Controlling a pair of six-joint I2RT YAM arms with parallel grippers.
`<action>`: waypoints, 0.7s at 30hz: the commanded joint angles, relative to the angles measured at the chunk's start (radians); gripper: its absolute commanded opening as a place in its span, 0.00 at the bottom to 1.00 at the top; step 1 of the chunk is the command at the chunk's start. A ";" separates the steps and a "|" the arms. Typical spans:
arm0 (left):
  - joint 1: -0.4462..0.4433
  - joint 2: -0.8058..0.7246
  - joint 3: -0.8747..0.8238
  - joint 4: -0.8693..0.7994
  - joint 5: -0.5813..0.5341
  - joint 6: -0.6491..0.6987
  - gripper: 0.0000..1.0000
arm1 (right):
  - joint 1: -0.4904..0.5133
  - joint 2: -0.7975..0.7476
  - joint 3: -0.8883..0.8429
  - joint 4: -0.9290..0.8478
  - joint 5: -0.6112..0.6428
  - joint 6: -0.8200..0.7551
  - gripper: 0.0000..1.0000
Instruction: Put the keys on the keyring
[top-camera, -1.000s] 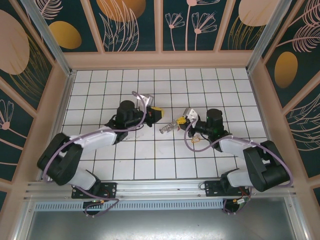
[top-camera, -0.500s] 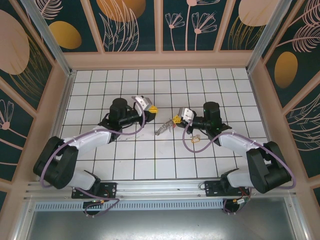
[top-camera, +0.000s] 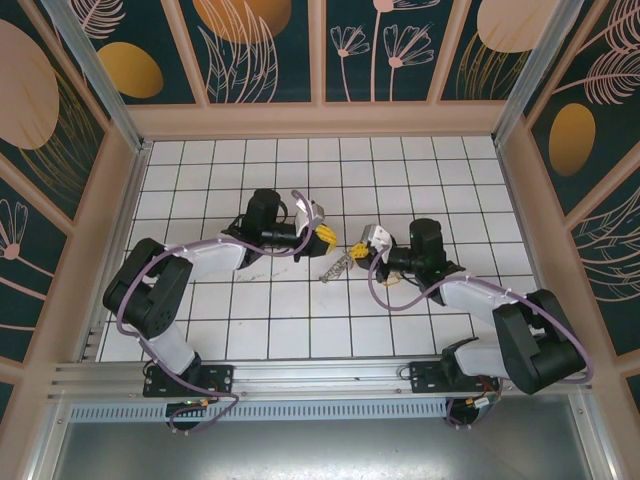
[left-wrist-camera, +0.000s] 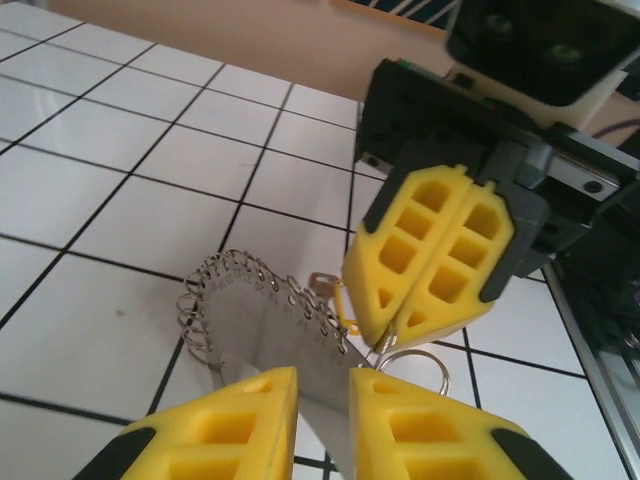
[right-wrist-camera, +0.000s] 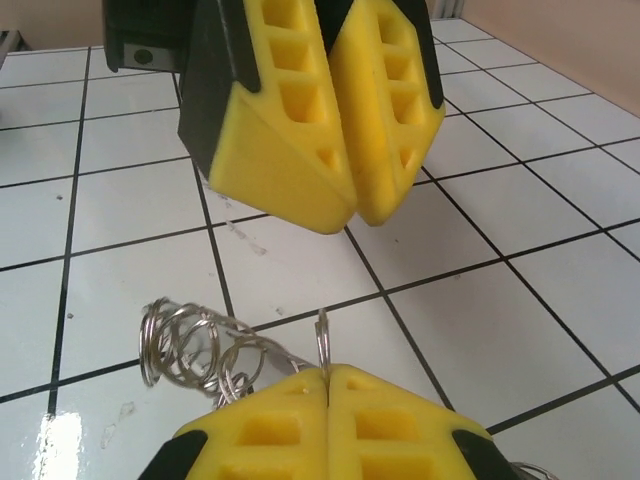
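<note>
left end effector (top-camera: 325, 236) swung in beside silver, loop-fringed keyring (top-camera: 337, 266).

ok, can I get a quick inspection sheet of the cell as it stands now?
Surface: white tiled table, black grid lines, glossy.
Job's things: keyring, a silver strip fringed with small rings, sits between the two grippers with its far end in the air. keys, a small brass bit on a tile beside the right arm, apart from the keyring; too small for detail.
Clutter: nothing seen.
Grippers: left gripper jaws slightly apart, nothing seen gripped. right gripper jaws shut on a thin ring at the keyring's end.
Cables: purple cable along each arm; the right one loops close by the keys.
Surroundings: floral wall panels in wooden frames; metal rail at the near edge.
</note>
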 joint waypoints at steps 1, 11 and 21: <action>-0.016 -0.010 -0.011 -0.009 0.059 0.106 0.22 | -0.007 -0.021 -0.037 0.120 -0.026 0.088 0.00; -0.038 0.091 0.133 -0.259 0.117 0.301 0.25 | -0.034 -0.030 -0.103 0.219 -0.043 0.158 0.00; -0.040 0.164 0.221 -0.326 0.089 0.388 0.25 | -0.053 -0.030 -0.117 0.248 -0.057 0.168 0.00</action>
